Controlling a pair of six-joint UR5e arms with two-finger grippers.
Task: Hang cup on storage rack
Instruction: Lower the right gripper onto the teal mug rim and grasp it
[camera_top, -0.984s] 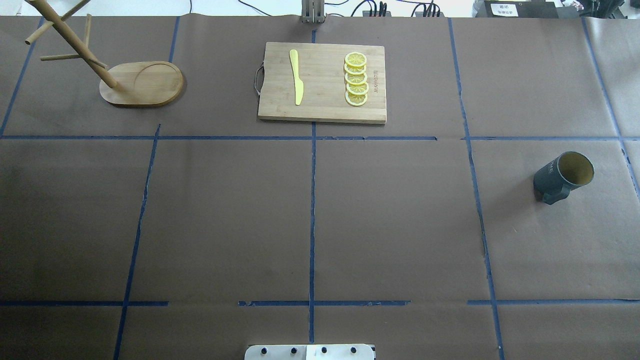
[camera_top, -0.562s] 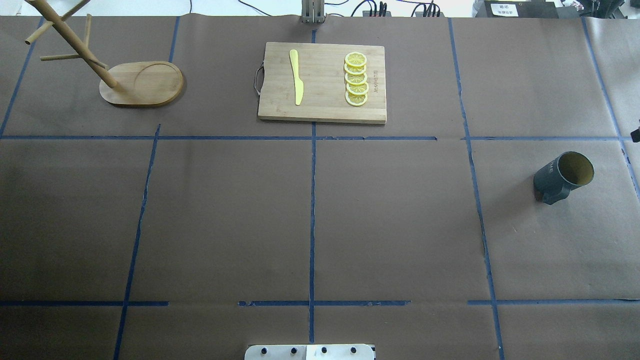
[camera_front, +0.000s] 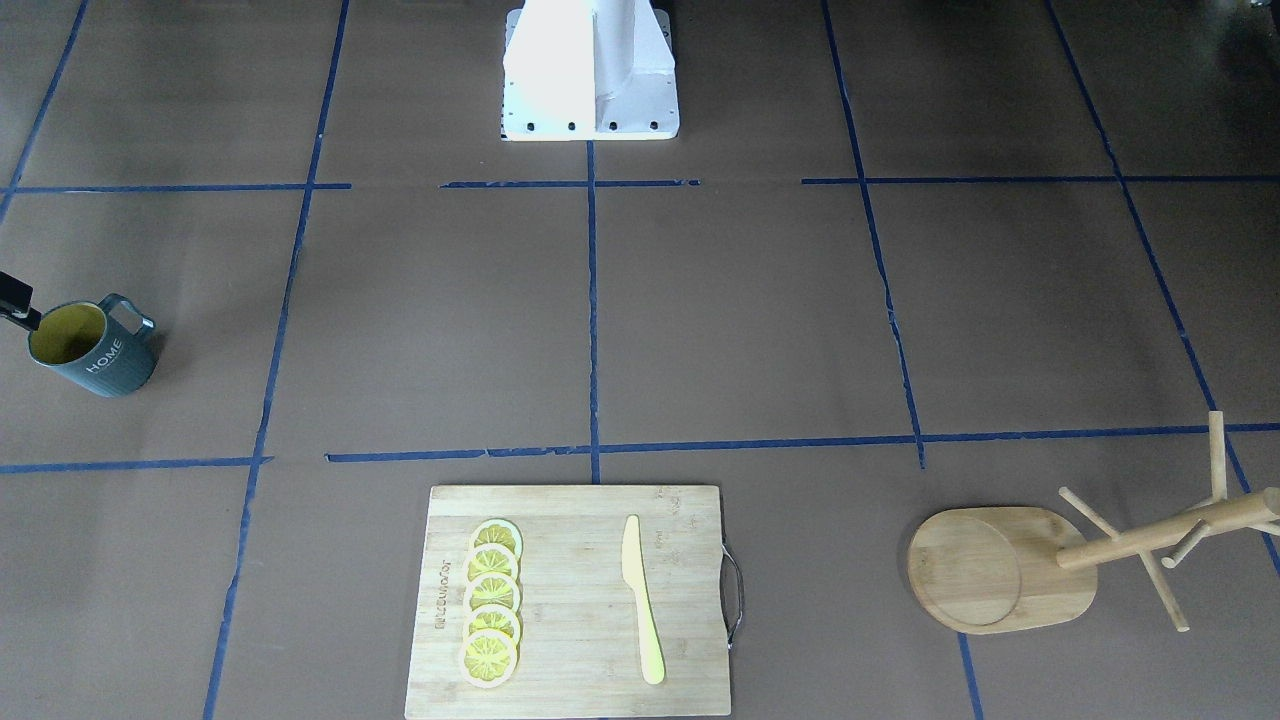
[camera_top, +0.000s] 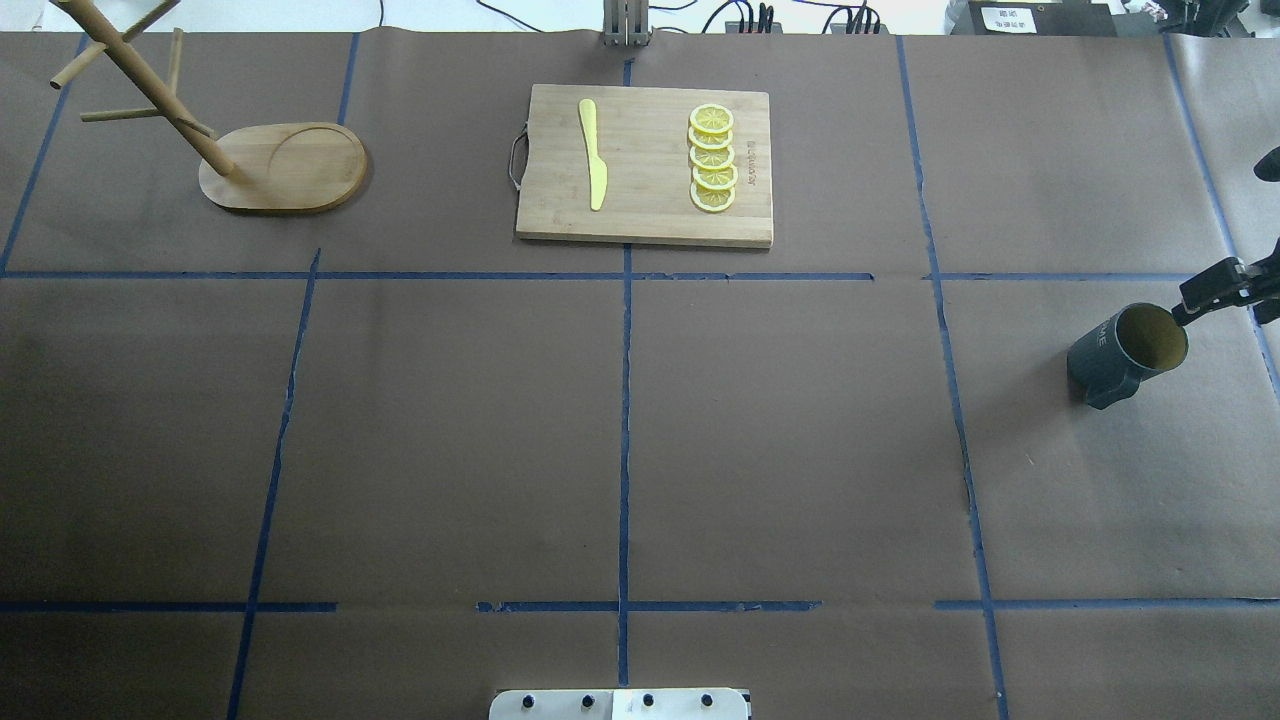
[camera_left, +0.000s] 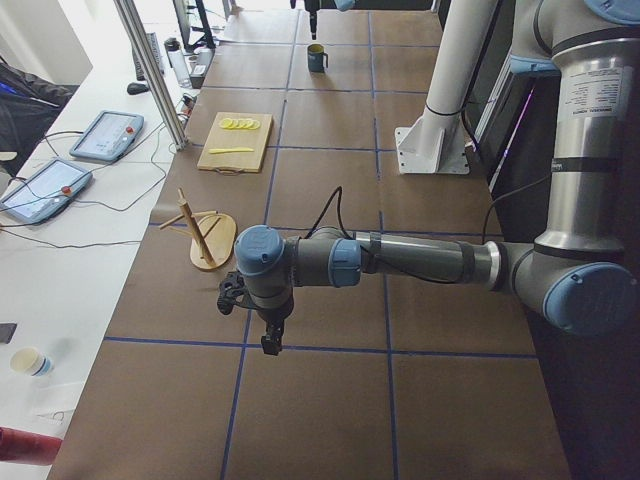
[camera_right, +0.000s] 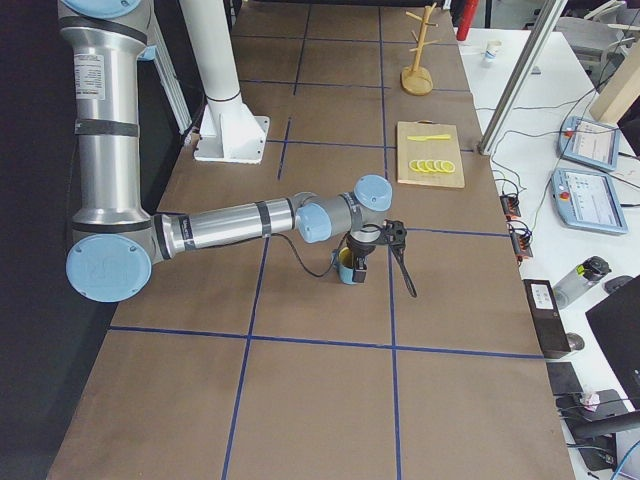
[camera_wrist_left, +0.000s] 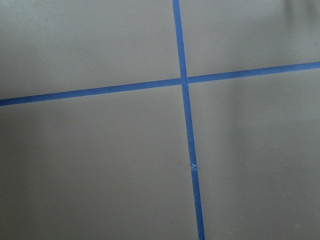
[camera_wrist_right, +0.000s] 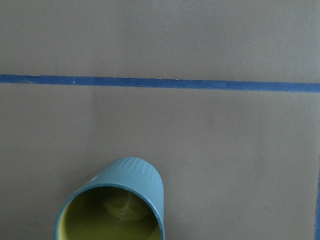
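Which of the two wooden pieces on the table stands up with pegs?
The storage rack on the robot's left; the cutting board lies flat at centre.

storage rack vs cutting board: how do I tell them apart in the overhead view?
Shape: the storage rack has an oval base with a round recess; the cutting board is a rectangle.
Build: the storage rack carries a post with thin pegs; the cutting board is flat, with a metal handle.
Load: the storage rack's pegs are bare; the cutting board holds a yellow knife and a row of lemon slices.
Both are light wood.
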